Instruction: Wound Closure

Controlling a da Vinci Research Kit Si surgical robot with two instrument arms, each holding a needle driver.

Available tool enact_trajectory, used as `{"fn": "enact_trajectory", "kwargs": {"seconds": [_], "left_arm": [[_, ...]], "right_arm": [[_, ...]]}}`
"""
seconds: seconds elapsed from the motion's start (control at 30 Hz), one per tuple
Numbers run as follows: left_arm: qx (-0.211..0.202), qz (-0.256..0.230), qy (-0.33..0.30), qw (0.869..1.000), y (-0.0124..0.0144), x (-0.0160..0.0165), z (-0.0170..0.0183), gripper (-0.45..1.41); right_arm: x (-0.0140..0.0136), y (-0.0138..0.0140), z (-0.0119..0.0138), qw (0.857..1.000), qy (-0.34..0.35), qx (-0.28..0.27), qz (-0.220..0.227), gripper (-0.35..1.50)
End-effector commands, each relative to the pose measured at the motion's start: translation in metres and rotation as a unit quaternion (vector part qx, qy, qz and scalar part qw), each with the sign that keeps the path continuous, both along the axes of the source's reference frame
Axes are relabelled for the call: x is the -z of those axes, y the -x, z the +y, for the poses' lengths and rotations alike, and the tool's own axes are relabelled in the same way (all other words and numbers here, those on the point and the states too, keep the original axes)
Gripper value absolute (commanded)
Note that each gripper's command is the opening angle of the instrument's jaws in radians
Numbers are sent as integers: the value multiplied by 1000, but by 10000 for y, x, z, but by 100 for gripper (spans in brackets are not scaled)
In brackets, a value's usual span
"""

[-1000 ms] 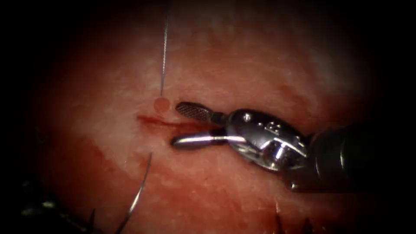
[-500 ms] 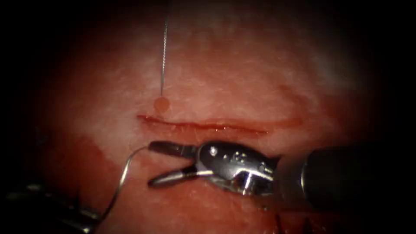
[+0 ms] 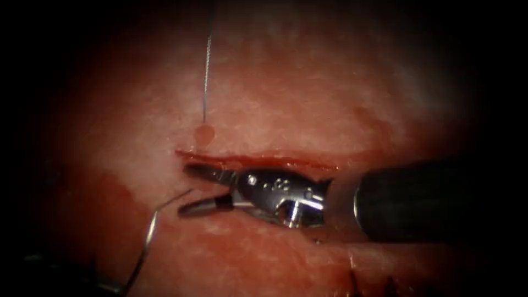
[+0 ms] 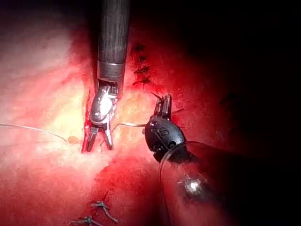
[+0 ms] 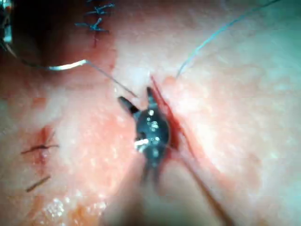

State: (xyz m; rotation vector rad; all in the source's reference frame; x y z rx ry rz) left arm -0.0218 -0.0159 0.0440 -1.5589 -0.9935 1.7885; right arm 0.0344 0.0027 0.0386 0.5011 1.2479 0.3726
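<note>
Left arm's tool (image 4: 162,104) sits at the far left, jaws closed on the front of the curved needle (image 3: 151,231); needle arcs up over the tissue (image 3: 286,93), its rear trailing thread into the tissue near the right tool. Thread (image 3: 206,71) enters tissue above the cut (image 3: 258,160). Right arm's tool (image 3: 190,190) lies just below the cut, jaws apart, empty.

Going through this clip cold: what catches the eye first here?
The right tool stands out first: its jaws are open and hold nothing, lying just below the cut in the tissue. The curved needle rises from lower left, its rear trailing thread into the tissue by those jaws; the left tool holds its other end. A thread runs up from a red spot above the cut.
</note>
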Motion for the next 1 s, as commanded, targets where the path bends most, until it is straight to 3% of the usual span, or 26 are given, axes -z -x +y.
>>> {"fn": "enact_trajectory", "kwargs": {"seconds": [0.03,0.1,0.33,0.67,0.93,0.97,1.0], "left_arm": [[2,0,5,1000,2,-2,-11,-45],[8,3,18,1000,2,1,-7,-45],[23,18,65,997,-2,12,5,-45],[70,89,130,985,-38,-3,25,-45],[94,129,151,976,-64,-17,26,-45],[97,130,154,975,-65,-17,27,-45],[99,132,156,974,-67,-17,28,-45]], "right_arm": [[-2,-9,-13,1000,-6,14,6,34],[1,-10,-15,1000,-7,17,6,-35],[21,-9,-22,999,-11,29,-15,-35],[107,-3,-40,999,-30,32,-19,-35],[179,-15,-51,999,-22,46,-16,-35],[183,-17,-48,999,-12,45,-13,-32],[186,-17,-43,999,0,37,-15,15]]}}
